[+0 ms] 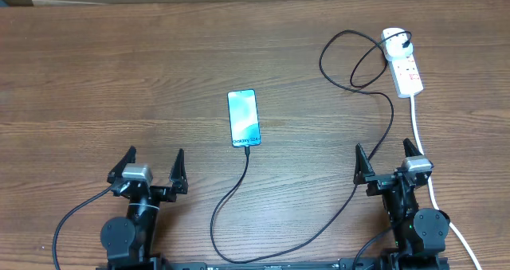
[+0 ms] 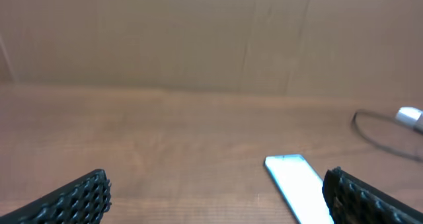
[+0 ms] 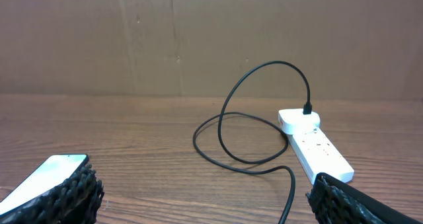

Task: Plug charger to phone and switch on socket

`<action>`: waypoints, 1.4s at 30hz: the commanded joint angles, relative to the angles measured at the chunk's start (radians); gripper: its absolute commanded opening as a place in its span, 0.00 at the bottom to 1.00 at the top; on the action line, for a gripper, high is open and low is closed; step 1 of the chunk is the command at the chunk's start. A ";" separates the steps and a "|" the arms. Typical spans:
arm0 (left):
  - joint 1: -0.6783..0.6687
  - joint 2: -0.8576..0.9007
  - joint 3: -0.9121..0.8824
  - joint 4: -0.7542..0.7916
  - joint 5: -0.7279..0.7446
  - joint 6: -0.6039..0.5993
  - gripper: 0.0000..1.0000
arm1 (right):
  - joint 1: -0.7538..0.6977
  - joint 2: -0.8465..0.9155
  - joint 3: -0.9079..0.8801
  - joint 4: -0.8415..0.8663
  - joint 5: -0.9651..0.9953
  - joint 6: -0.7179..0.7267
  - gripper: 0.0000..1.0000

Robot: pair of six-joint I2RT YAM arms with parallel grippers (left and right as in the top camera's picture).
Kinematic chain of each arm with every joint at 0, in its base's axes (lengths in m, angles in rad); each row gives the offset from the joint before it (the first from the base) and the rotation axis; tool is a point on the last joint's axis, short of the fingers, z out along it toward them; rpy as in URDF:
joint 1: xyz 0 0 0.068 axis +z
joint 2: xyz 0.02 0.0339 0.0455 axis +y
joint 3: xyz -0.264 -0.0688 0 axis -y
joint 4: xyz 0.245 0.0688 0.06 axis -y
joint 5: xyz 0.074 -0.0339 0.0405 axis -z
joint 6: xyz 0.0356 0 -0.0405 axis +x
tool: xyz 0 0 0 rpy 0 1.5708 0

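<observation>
While the left fingers (image 1: 178, 173) and the right fingers (image 1: 360, 165) stand spread wide, holding nothing, at the near edge of the bench (image 1: 119, 79), the phone (image 1: 244, 118) lies flat beyond and between them, its lit screen facing up. The charger (image 1: 321, 60) meets the phone's near end, sweeps past the right fingers, loops, and sits plugged into the far end of the socket (image 1: 405, 63) at the far right.
</observation>
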 commanded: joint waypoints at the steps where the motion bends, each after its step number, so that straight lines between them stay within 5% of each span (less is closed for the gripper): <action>1: -0.006 -0.012 -0.005 -0.024 -0.044 -0.009 1.00 | -0.003 -0.009 -0.010 0.003 0.009 0.006 1.00; 13: -0.007 -0.012 -0.005 -0.028 -0.048 0.085 1.00 | -0.003 -0.009 -0.010 0.003 0.009 0.006 1.00; 25: -0.014 -0.012 -0.005 -0.040 -0.254 -0.011 0.99 | -0.003 -0.009 -0.010 0.003 0.009 0.006 1.00; 42: -0.042 -0.012 -0.005 -0.044 -0.227 0.077 1.00 | -0.003 -0.009 -0.010 0.003 0.009 0.006 1.00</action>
